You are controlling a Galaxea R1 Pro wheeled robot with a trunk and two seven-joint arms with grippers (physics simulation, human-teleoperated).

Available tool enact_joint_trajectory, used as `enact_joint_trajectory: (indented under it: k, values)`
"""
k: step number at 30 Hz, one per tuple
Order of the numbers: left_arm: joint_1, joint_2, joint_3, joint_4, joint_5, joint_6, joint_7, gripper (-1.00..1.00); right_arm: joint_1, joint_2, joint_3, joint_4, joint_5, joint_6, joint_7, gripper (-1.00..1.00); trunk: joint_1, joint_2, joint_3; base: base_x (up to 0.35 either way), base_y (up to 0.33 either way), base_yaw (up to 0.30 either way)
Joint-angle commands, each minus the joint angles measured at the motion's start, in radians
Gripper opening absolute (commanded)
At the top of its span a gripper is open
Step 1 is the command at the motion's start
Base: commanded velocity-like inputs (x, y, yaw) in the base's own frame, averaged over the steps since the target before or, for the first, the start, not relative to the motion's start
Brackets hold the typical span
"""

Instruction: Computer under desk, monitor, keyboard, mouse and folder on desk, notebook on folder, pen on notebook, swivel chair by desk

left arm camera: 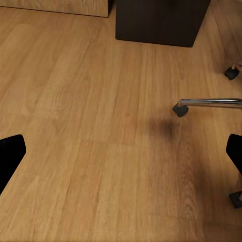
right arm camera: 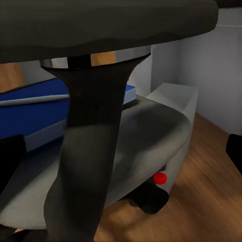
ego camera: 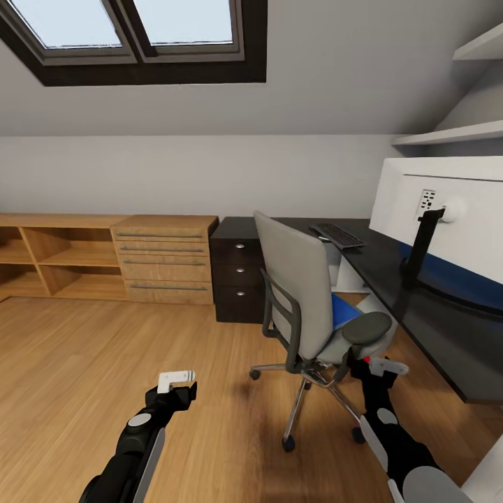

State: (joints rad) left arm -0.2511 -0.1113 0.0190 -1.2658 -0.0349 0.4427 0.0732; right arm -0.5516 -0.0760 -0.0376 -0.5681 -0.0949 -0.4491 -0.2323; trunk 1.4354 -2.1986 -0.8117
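The grey swivel chair (ego camera: 293, 293) stands turned away from me beside the black desk (ego camera: 391, 279). A blue folder (ego camera: 344, 311) lies on its seat (right arm camera: 151, 131), with a thin pale strip across the folder (right arm camera: 30, 118) that I cannot identify. On the desk are the keyboard (ego camera: 337, 235) and the monitor (ego camera: 447, 209), seen from its white back. The grey computer (right arm camera: 176, 108) with a red spot sits low behind the seat. My right gripper (ego camera: 381, 367) is open just under the chair's armrest (ego camera: 367, 327). My left gripper (ego camera: 175, 383) hangs open over bare floor. Mouse, notebook and pen are not discernible.
A black three-drawer unit (ego camera: 237, 276) ends the desk, with light-wood drawers (ego camera: 164, 262) and shelves (ego camera: 56, 255) along the wall. The chair's chrome spokes and casters (left arm camera: 180, 110) spread over the wood floor (ego camera: 105, 349) near both arms. A skylight sits in the sloped ceiling.
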Motion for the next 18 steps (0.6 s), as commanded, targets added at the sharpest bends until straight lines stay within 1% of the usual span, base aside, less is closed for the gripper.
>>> enact_joint_trajectory:
  k: [1,18]
  values:
    - [0.0,-0.001,0.001,-0.001,-0.003,0.005,0.0,1.0,-0.001,0.0,0.002,0.001,-0.01,-0.005,0.001,1.0,0.0,0.0,-0.001,0.0,0.0,0.0]
    - [0.0,-0.001,0.001,-0.001,-0.003,0.005,0.0,1.0,-0.001,-0.001,0.001,0.001,-0.009,-0.005,0.003,1.0,0.0,0.0,-0.001,0.0,0.0,0.0]
